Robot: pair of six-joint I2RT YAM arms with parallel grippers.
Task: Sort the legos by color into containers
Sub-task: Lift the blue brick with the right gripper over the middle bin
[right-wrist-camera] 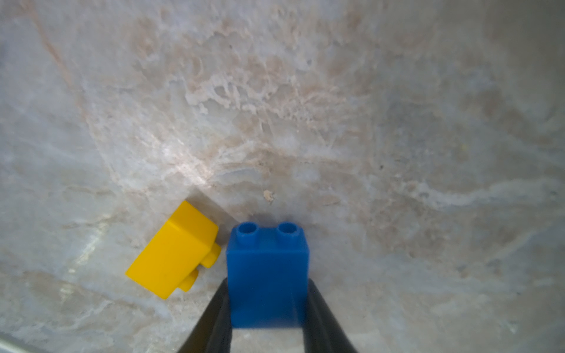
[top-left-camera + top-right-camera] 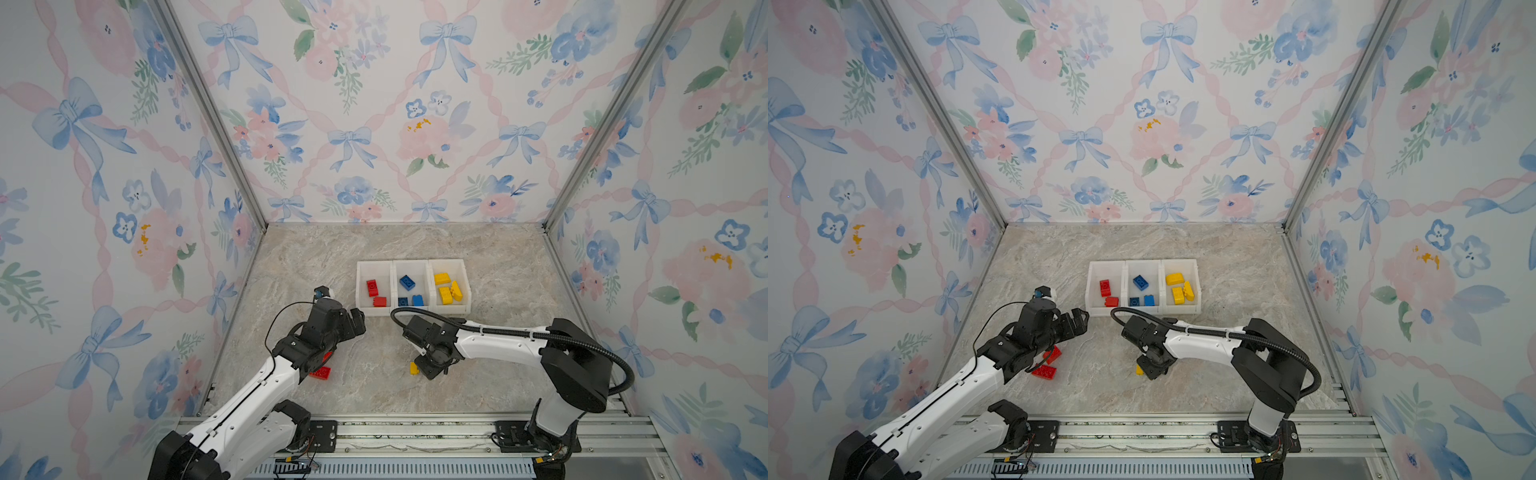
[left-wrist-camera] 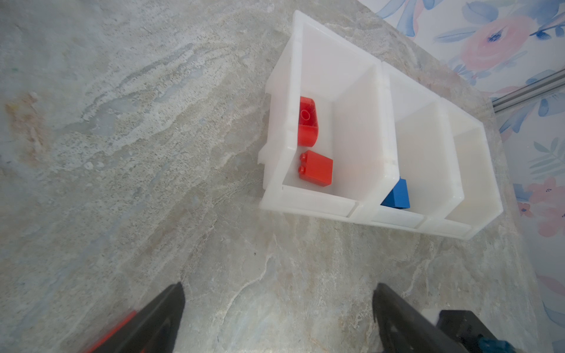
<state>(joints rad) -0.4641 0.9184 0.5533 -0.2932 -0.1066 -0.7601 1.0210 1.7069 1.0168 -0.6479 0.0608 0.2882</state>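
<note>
Several legos [image 2: 407, 282] lie in the containers [image 2: 411, 262]; in front of the containers, loose legos [image 2: 1044, 371] lie on the bench [image 2: 498, 257].

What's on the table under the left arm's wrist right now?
A red lego and a second red lego lie on the table under the left arm, both partly covered by it. Anything else beneath it is hidden.

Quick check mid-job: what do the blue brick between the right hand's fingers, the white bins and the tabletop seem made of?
The small blue two-stud brick: moulded plastic, smooth satin; uniform colour, crisp edges, hollow studs. The row of three white open-top bins: thin plastic, slightly translucent walls with a soft gloss. The beige-grey veined tabletop: marble-look, possibly stone or printed laminate; cannot tell.
</note>
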